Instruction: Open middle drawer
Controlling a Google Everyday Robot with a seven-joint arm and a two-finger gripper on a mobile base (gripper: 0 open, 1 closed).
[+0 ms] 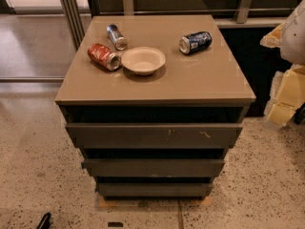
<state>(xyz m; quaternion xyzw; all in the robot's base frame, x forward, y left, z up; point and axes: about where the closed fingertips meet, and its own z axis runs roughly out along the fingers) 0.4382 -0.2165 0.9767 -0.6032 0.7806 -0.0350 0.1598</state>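
Currently: middle drawer (152,168) appears closed, between scratched front (152,135) above and lowest front (152,190) below. Rigid, handle-less, likely a light pull; hook its top edge via the dark gap. Hand in frame at the right edge; it is fully open.

The gripper (285,94) is right of the cabinet (190,78). To its left, a bowl (143,60) lies among cans (195,42) on top.

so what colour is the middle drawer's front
middle drawer: plain grey-brown, camera view; claw at the right edge
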